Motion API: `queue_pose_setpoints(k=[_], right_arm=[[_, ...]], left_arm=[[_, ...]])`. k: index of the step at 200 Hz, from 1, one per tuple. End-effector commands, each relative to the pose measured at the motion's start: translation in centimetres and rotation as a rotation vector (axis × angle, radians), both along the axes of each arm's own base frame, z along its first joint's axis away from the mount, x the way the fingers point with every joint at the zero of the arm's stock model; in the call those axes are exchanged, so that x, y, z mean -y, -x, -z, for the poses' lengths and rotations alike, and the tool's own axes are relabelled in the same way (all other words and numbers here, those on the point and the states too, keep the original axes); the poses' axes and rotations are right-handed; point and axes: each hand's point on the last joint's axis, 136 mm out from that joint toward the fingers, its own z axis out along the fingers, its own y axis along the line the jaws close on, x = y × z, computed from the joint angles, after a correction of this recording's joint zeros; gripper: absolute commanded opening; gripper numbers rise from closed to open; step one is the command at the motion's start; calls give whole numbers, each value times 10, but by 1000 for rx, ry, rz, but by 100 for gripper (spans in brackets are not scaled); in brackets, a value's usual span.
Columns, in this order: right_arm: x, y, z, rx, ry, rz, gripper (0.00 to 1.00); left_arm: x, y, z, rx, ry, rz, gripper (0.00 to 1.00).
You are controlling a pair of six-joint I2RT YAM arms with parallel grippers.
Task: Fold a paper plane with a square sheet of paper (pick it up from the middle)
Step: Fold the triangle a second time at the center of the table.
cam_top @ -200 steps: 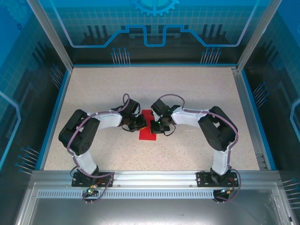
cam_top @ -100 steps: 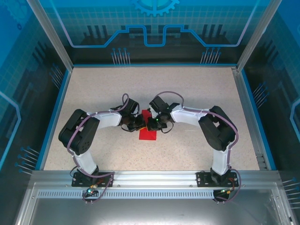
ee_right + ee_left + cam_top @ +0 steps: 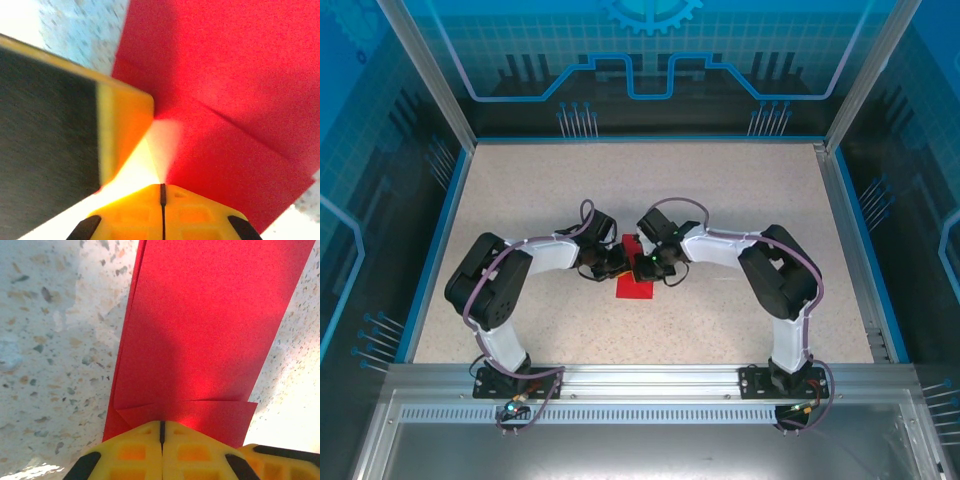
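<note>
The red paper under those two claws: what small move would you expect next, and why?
Probably a short slide of the right claw along the fold, to flatten the crease. Both it and the left claw are shut, tips down at the red paper, which lies folded into overlapping layers on the table.

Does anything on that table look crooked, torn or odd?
Nothing torn or spilled. The red paper is folded into a strip, and its layers do not quite line up along one edge, with a small, slightly uneven flap by the shut left claw.
</note>
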Motion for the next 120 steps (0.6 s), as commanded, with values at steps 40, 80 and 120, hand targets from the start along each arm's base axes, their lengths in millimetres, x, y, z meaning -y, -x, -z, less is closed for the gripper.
queue_pose_setpoints(k=[40,80,120], right_arm=[[14,35,15,-74,54,-66,6],[34,50,20,-93,108,-83,6],[54,67,27,-124,143,-84,6]], left_arm=[[-13,13,17,-88,-64,-32,6],[-18,16,20,-100,-87,-49,6],[-20,16,23,-111,-101,-54,5]])
